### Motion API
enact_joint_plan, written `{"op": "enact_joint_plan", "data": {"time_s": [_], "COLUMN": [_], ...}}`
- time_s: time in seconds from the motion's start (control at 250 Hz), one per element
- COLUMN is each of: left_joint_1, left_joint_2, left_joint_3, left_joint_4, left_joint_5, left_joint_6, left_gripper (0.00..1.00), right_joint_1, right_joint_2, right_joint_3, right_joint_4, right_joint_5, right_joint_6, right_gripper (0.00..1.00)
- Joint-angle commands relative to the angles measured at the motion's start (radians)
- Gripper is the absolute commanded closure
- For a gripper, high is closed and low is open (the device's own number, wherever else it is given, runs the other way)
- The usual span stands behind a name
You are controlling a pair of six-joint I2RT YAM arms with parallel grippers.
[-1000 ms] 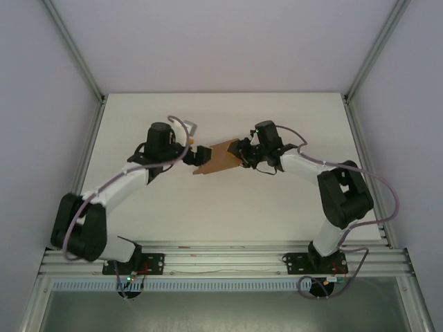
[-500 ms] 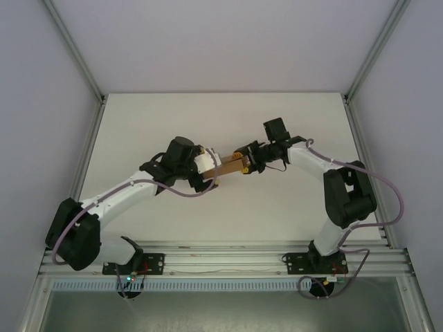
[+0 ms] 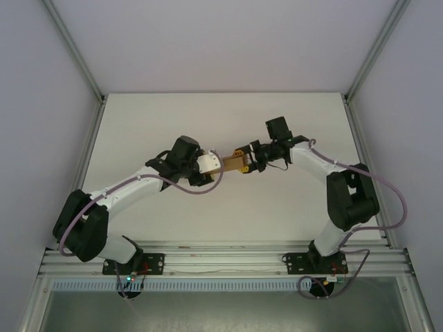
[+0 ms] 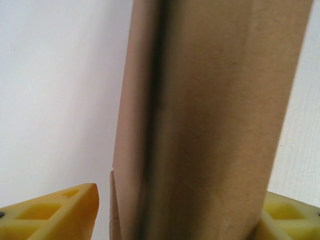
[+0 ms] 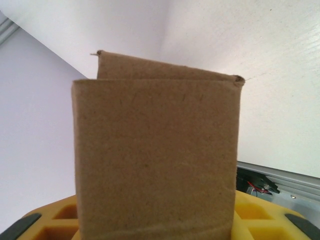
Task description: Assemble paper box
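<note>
**Where is the box?**
Mid-table, between my two grippers. From above, the box [image 3: 232, 163] bridges them. My left gripper [image 3: 217, 164] is at its left end and my right gripper [image 3: 247, 160] at its right end, the two pointing at each other.

**Which one has it?**
The right one holds it. The cardboard rises straight out from between its yellow fingers [image 5: 260, 220], pinched at a middling width. My left jaws stand on either side of the box. One finger [image 4: 290, 220] touches the cardboard, but the other [image 4: 55, 212] has a sliver of white beside it. I cannot tell whether that grip is closed.

**How does it look?**
Plain brown, unmarked, folded narrow. My right wrist camera shows a flat front panel with a second layer behind it that stands a little higher. There is a folded corner at the upper right. My left wrist camera shows a tall strip with a dark crease running down it and a thin flap edge low on the left.

**Room to move?**
The white table [image 3: 152, 124] stretches away on every side of the box. Its far and side edges are well apart from both grippers. The rail [image 3: 221, 252] runs along the near edge by my bases. My right elbow sits near the table's right edge.
</note>
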Motion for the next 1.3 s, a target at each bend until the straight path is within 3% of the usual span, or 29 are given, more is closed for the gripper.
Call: {"op": "enact_joint_plan", "data": {"time_s": [0.0,0.124,0.288,0.388,0.424,0.44,0.452,0.592,0.644,0.692,0.74,0.799,0.851,0.903,1.043,1.231,1.295], "left_joint_1": [-0.003,-0.003,-0.003,-0.003,-0.003,-0.003,-0.003,-0.003,-0.003,-0.003,-0.001,-0.002,-0.001,-0.001,-0.001,0.000,-0.002], "left_joint_2": [0.007,-0.015,-0.030,-0.022,-0.022,-0.023,-0.023,-0.025,-0.020,-0.005,0.016,0.044,0.065,0.087,0.153,0.267,0.300], "left_joint_3": [0.025,0.021,0.036,0.065,0.068,0.068,0.068,0.071,0.065,0.059,0.068,0.085,0.109,0.133,0.192,0.303,0.331], "left_joint_4": [0.018,0.036,0.018,-0.046,-0.060,-0.065,-0.068,-0.131,-0.152,-0.164,-0.204,-0.243,-0.275,-0.304,-0.384,-0.506,-0.530], "left_joint_5": [-0.016,-0.015,0.002,0.032,0.038,0.043,0.045,0.078,0.091,0.095,0.130,0.171,0.202,0.218,0.189,0.181,0.188], "left_joint_6": [0.000,-0.002,-0.001,0.007,0.010,0.015,0.017,0.034,0.040,0.039,0.043,0.050,0.046,0.048,0.052,0.061,0.059], "left_gripper": [0.40,0.47,0.61,0.61,0.62,0.63,0.63,0.65,0.65,0.65,0.65,0.65,0.65,0.64,0.62,0.61,0.61], "right_joint_1": [0.007,0.007,0.006,0.004,0.001,-0.001,-0.004,-0.097,-0.120,-0.114,-0.103,-0.108,-0.110,-0.110,-0.096,-0.009,0.004], "right_joint_2": [-0.046,-0.062,-0.095,-0.106,-0.109,-0.112,-0.116,-0.196,-0.259,-0.325,-0.396,-0.493,-0.579,-0.641,-0.636,-0.524,-0.463], "right_joint_3": [-0.014,-0.024,-0.021,-0.027,-0.028,-0.029,-0.029,-0.011,0.040,0.108,0.116,0.032,-0.076,-0.158,-0.140,-0.123,-0.108], "right_joint_4": [-0.011,-0.015,-0.029,-0.034,-0.047,-0.051,-0.056,-0.193,-0.262,-0.328,-0.290,-0.162,-0.054,0.045,-0.099,-0.205,-0.230], "right_joint_5": [-0.058,-0.057,-0.005,0.017,0.032,0.041,0.051,0.264,0.449,0.698,0.862,0.834,0.829,0.685,0.343,0.467,0.453], "right_joint_6": [0.002,-0.003,-0.023,-0.036,-0.044,-0.052,-0.060,-0.226,-0.365,-0.549,-0.779,-1.069,-1.177,-1.307,-1.519,-1.615,-1.652], "right_gripper": [0.65,0.57,0.54,0.33,0.17,0.02,0.00,0.00,0.00,0.00,0.00,0.00,0.00,0.00,0.11,0.17,0.23]}}
